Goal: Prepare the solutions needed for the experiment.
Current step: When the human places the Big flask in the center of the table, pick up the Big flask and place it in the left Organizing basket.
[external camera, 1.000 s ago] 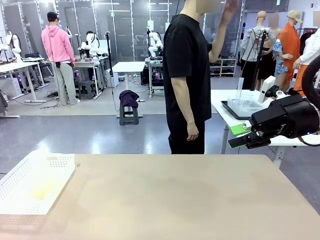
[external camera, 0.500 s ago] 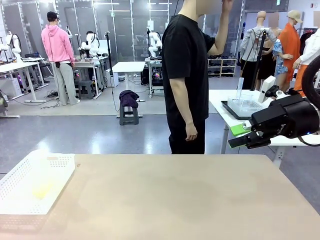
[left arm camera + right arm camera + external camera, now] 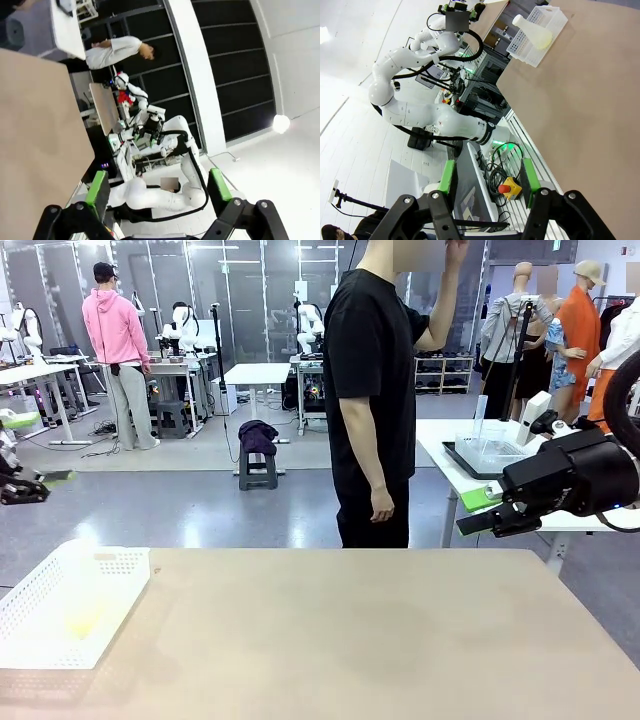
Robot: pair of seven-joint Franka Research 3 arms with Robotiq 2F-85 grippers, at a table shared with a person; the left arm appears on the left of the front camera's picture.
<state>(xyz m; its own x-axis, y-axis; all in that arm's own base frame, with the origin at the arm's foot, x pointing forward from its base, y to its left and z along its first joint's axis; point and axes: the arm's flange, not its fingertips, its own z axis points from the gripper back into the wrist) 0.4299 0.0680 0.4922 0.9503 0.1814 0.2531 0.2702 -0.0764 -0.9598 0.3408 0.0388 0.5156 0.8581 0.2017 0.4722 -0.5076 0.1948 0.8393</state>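
In front of you the beige table (image 3: 350, 630) is almost bare, and the only thing on it is a white perforated basket (image 3: 40, 600) at its left far corner. Inside this basket you can see the solutions (image 3: 85, 622) as a faint yellowish patch behind the mesh wall. From the right wrist camera the same basket (image 3: 547, 22) appears far off at the edge of the table (image 3: 580, 100), and there you see that the yellow-green liquid (image 3: 542, 39) sits in the wide bottom of a translucent flask (image 3: 532, 30) which stands upright in the basket, its neck pointing up above the rim. Your right gripper (image 3: 480, 512) hangs in the air at the right side, above the table's far right corner and touching nothing; in its own camera the right gripper (image 3: 487, 176) has its two green pads (image 3: 448, 177) standing apart with only open space between them, so it is partly spread and holds no object. Your left gripper (image 3: 40, 480) is just entering at the left edge of the front view, well above the basket; its wrist camera looks away across the room, and there the left gripper (image 3: 159, 186) shows its fingers (image 3: 97, 187) wide apart and empty. A person (image 3: 375, 390) in a black shirt stands at the far side, one arm raised, the other hand (image 3: 381, 504) hanging down.
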